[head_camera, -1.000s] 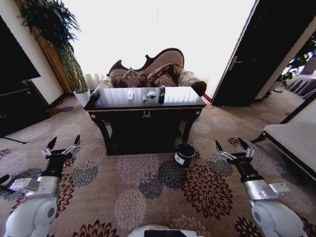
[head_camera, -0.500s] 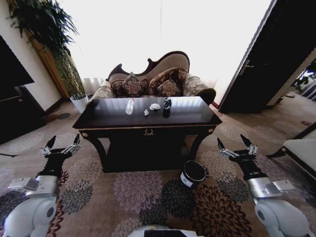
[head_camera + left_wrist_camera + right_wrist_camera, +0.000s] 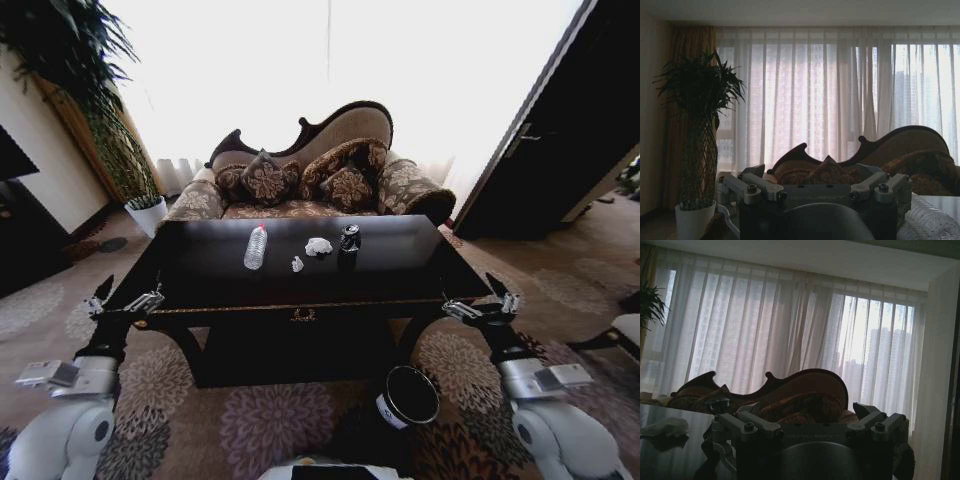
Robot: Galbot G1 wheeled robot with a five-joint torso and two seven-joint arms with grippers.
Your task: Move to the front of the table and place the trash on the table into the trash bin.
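The left gripper (image 3: 124,298) hangs spread at the table's (image 3: 200,275) left corner; driving closer could knock it against the gold edge. On top lie a clear bottle (image 3: 256,247), a small paper scrap (image 3: 297,264), a tissue wad (image 3: 318,246) and a dark can (image 3: 349,238), all about halfway back, a long reach. The bin (image 3: 411,396) stands on the carpet by the table's right leg, easy to bump. The right gripper (image 3: 482,305), also spread, hovers at the right corner. A sofa (image 3: 310,160) stands behind.
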